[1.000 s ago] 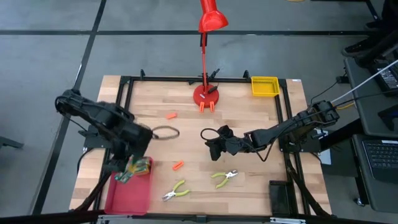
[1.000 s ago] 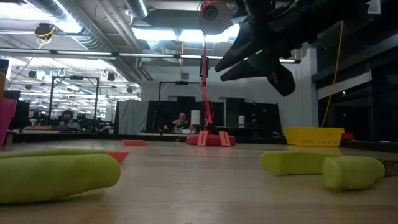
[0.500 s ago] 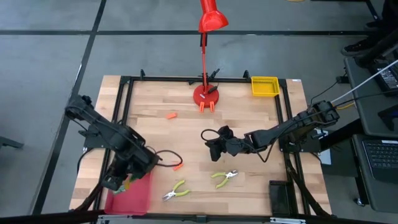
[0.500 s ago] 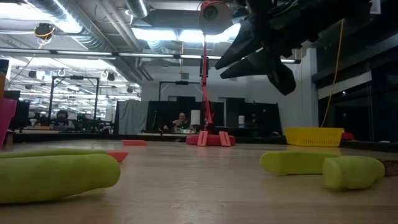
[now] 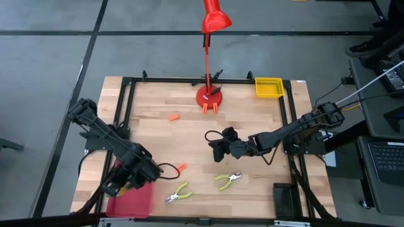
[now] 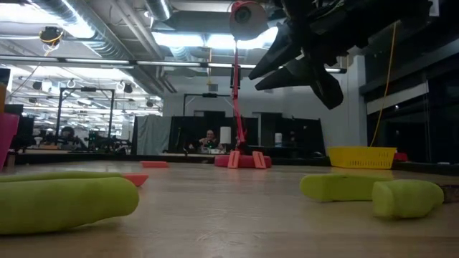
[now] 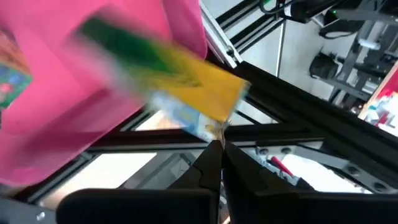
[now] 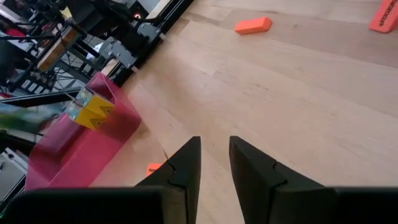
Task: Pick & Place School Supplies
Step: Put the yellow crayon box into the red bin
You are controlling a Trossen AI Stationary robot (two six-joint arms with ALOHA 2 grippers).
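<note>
High view: the left gripper [image 5: 134, 180] hangs over the red tray [image 5: 131, 200] at the table's near-left corner, pinched on a crayon box [image 7: 180, 81] (likely about to drop it there) — arm stretched down. The right gripper [image 5: 216, 150] waits mid-table, fingers slightly parted — empty.

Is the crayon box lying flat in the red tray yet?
Not yet. The flat yellow-and-green crayon box hangs from the left gripper, its jaws pinching one corner, above the flat red tray.
</note>
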